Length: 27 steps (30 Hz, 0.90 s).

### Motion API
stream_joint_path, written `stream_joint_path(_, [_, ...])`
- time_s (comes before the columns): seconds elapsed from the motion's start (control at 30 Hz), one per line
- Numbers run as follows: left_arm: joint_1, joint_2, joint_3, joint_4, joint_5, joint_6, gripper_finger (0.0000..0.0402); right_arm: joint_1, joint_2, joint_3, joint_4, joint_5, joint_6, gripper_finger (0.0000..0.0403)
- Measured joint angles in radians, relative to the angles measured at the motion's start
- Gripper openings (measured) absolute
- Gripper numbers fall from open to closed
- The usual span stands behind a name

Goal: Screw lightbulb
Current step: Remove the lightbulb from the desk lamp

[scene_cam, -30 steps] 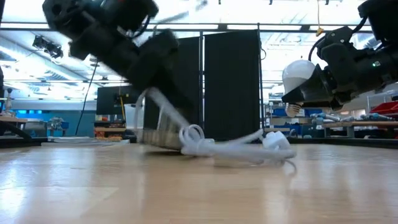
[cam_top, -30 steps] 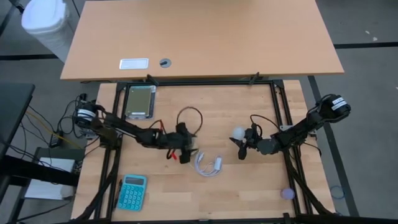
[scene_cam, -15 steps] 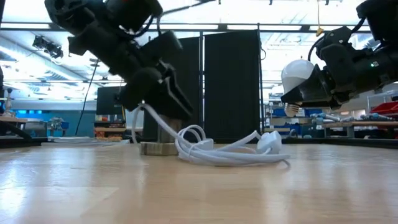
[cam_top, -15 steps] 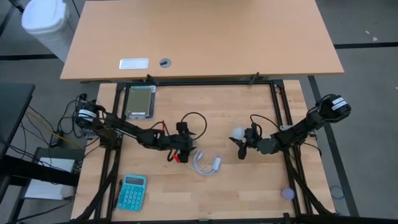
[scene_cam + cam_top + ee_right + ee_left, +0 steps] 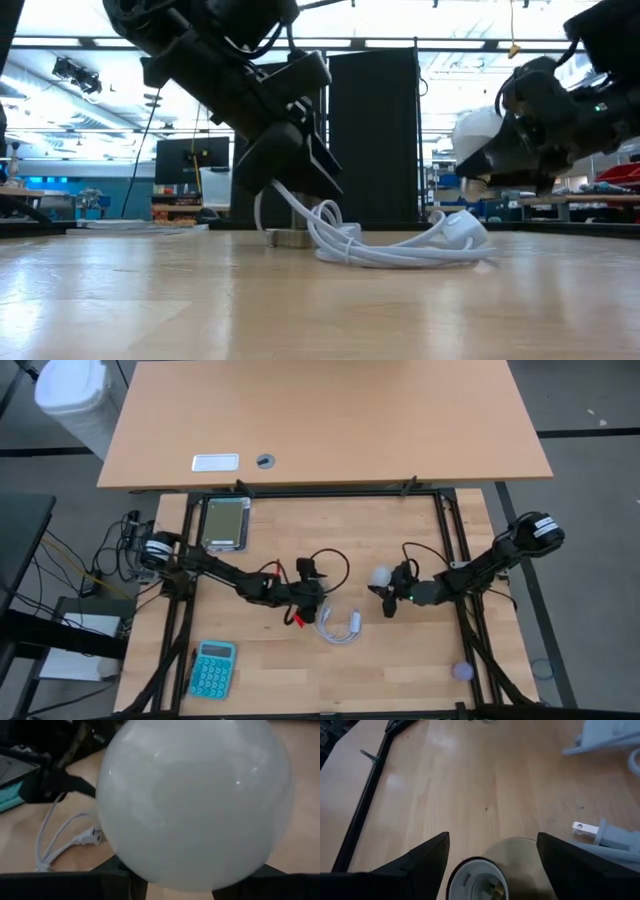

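Note:
The white lightbulb (image 5: 381,575) is in my right gripper (image 5: 392,594), right of the table's middle and above the table; its frosted globe fills the right wrist view (image 5: 192,800). The lamp socket (image 5: 479,882), a white threaded holder on a round disc, rests flat on the table (image 5: 290,237) between the fingers of my left gripper (image 5: 310,596) near the middle. Its white cord (image 5: 338,626) lies coiled on the table beside it, with the plug (image 5: 600,832) at its end. My left gripper has the socket between its two fingers (image 5: 422,862), coming down at a slant from the table's left. The socket's disc (image 5: 290,237) rests on the table, its opening up. The touching surfaces are out of the picture. My right gripper pinches the bulb between its two fingers (image 5: 115,882), roughly level from the table's right. The globe hides the place of contact. The bulb is lifted clear of the table, globe up (image 5: 475,135) and narrow base (image 5: 470,184) pointing down.
A teal calculator (image 5: 212,669) lies near the front left. A silver box (image 5: 224,523) sits at the far left inside the black frame (image 5: 340,491). A small purple ball (image 5: 462,671) lies at the front right. A larger wooden table (image 5: 320,420) stands beyond.
My left gripper has moved toward the table's right with the socket. The socket was tilted with one edge off the table a second ago; it now sits flat and farther right. The white cord has been dragged along to the right.

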Motion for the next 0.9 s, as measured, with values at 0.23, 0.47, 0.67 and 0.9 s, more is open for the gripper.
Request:
stream_joint_path(0.23, [0.000, 0.000, 0.000, 0.020, -0.001, -0.008, 0.0307, -0.079, 0.000, 0.000, -0.124, -0.159, 0.159, 0.0158])
stream_joint_path(0.47, [-0.002, 0.000, 0.000, 0.014, 0.000, -0.037, 0.0307, -0.190, 0.000, 0.000, -0.221, -0.276, 0.250, 0.0158])
stream_joint_path(0.67, [-0.002, 0.000, 0.000, -0.015, 0.000, -0.036, 0.0307, -0.291, -0.004, 0.005, -0.284, -0.423, 0.293, 0.0158])
stream_joint_path(0.9, [-0.002, 0.000, 0.000, -0.017, 0.000, -0.042, 0.0307, -0.377, -0.004, 0.004, -0.302, -0.547, 0.231, 0.0160])
